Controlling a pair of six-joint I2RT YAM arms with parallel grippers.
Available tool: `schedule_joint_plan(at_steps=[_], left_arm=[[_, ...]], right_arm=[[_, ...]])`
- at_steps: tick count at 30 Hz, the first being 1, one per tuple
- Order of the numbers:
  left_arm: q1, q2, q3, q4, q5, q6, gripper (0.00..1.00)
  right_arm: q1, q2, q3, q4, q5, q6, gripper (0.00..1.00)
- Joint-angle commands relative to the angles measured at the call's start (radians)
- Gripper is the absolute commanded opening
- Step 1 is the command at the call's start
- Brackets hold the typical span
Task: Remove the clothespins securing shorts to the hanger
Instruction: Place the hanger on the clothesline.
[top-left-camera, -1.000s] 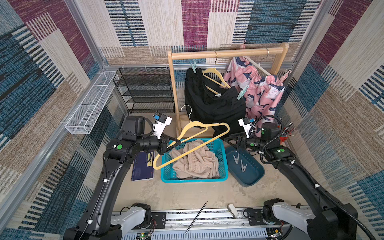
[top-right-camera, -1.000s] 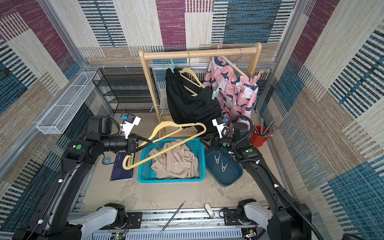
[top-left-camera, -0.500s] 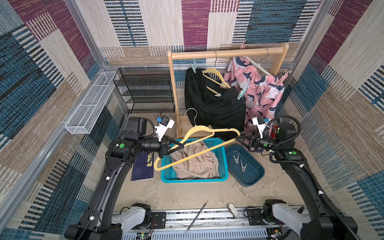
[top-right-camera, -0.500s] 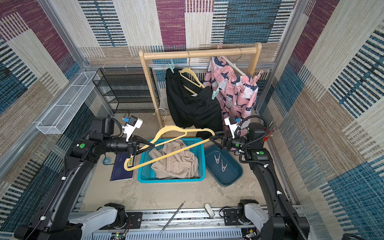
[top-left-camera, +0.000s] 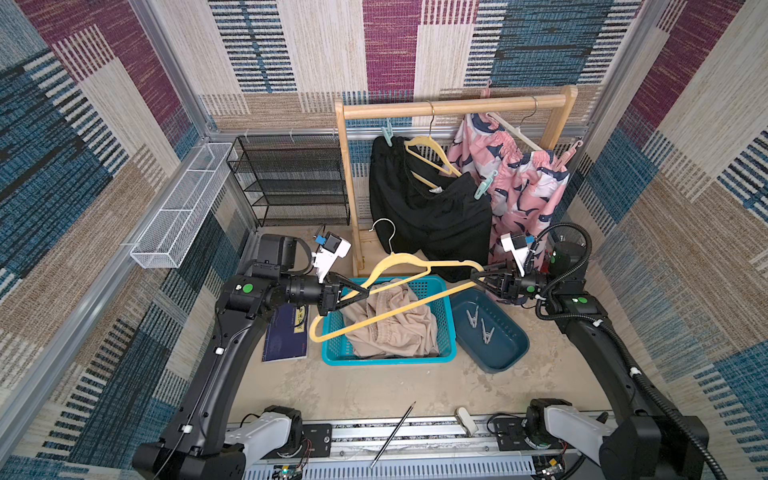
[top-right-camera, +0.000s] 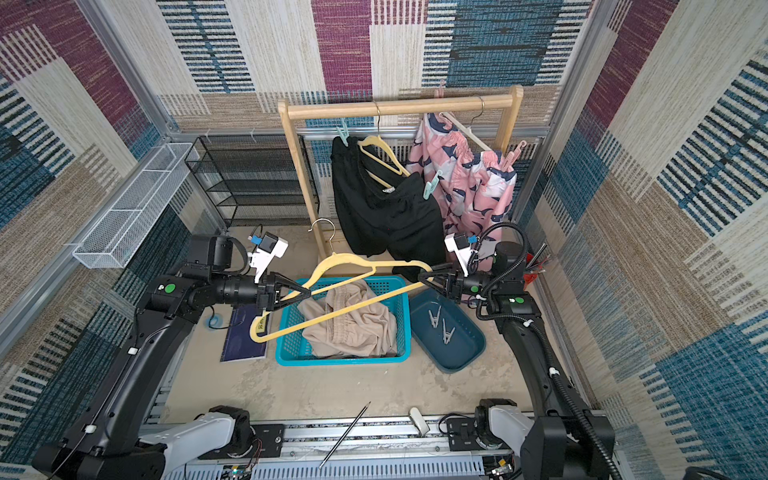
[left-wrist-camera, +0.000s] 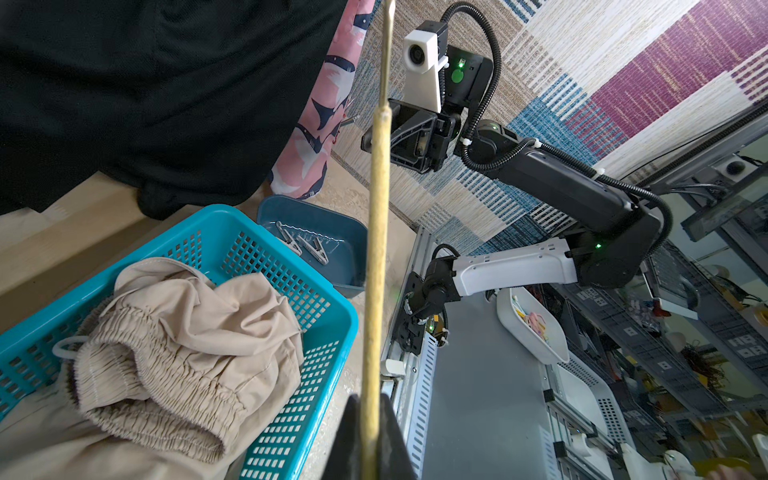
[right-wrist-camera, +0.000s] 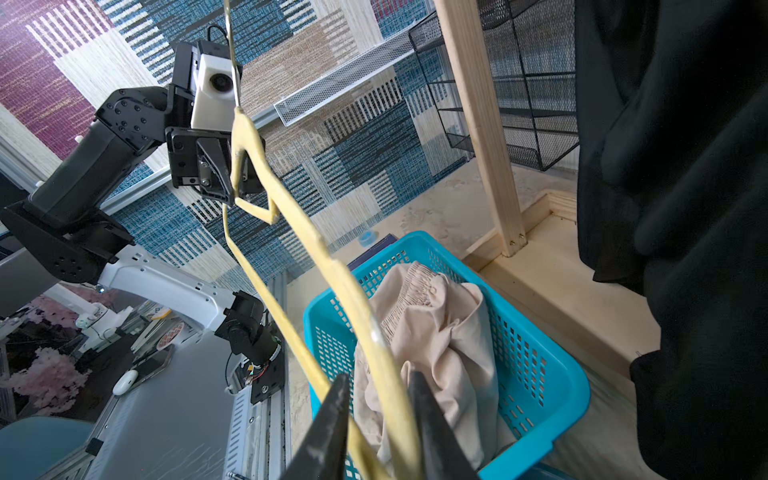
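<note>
Left gripper (top-left-camera: 365, 292) clamped on one shoulder of yellow hanger (top-left-camera: 392, 261). Right gripper (top-left-camera: 473, 275) pinching opposite tip, just right of teal basket (top-left-camera: 386, 360) at middle of bench (top-left-camera: 374, 390). Basket holds beige shorts (top-left-camera: 390, 328). Two clothespins (top-left-camera: 472, 319) in dark tray (top-left-camera: 498, 357) beside basket, toward right edge. Mint clothespin (top-left-camera: 484, 185) on black shorts (top-left-camera: 428, 216) at wooden rack (top-left-camera: 453, 107), far edge. Pins likely light, stiff, sprung: squeeze tails. Fabric limp. Surface sandy, matte. Patterned walls close.

A robotics lab cell: patterned panels (top-left-camera: 390, 41) in aluminium framing (top-left-camera: 170, 70), arms (top-left-camera: 216, 365) mounted on a rail (top-left-camera: 415, 436).
</note>
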Motion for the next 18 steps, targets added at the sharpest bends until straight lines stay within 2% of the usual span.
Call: schedule_joint_plan(at_steps=[1,5,6,7,8,10,11,12,13,15,18], left_arm=[[0.001,0.009,0.003,0.006,0.014,0.024,0.00],[0.001,0.009,0.001,0.025,-0.024,-0.002,0.00],[0.001,0.009,-0.001,0.033,-0.035,-0.011,0.00],[0.001,0.008,-0.005,0.048,-0.050,-0.026,0.05],[0.001,0.006,-0.009,0.059,-0.063,-0.036,0.15],[0.001,0.005,-0.021,0.100,-0.086,-0.065,0.29],[0.001,0.005,-0.027,0.122,-0.095,-0.084,0.39],[0.002,0.008,-0.032,0.144,-0.106,-0.105,0.55],[0.002,0.011,-0.034,0.161,-0.114,-0.122,0.62],[0.003,0.019,-0.030,0.186,-0.116,-0.147,0.66],[0.003,0.026,-0.021,0.214,-0.177,-0.186,0.88]], right_arm=[[0.002,0.000,0.000,0.062,-0.045,0.029,0.16],[0.001,-0.016,-0.009,0.075,-0.035,0.044,0.01],[0.002,-0.023,-0.014,0.084,-0.029,0.056,0.00],[0.002,-0.031,-0.018,0.087,-0.024,0.063,0.00],[0.001,-0.039,-0.018,0.089,-0.016,0.072,0.00],[0.001,-0.059,-0.016,0.093,0.017,0.101,0.00],[0.002,-0.068,-0.013,0.091,0.031,0.114,0.00],[0.002,-0.079,-0.004,0.079,0.050,0.120,0.00],[0.002,-0.088,0.005,0.060,0.069,0.123,0.00],[0.001,-0.105,0.027,0.019,0.101,0.118,0.00],[0.002,-0.136,0.060,-0.023,0.140,0.130,0.00]])
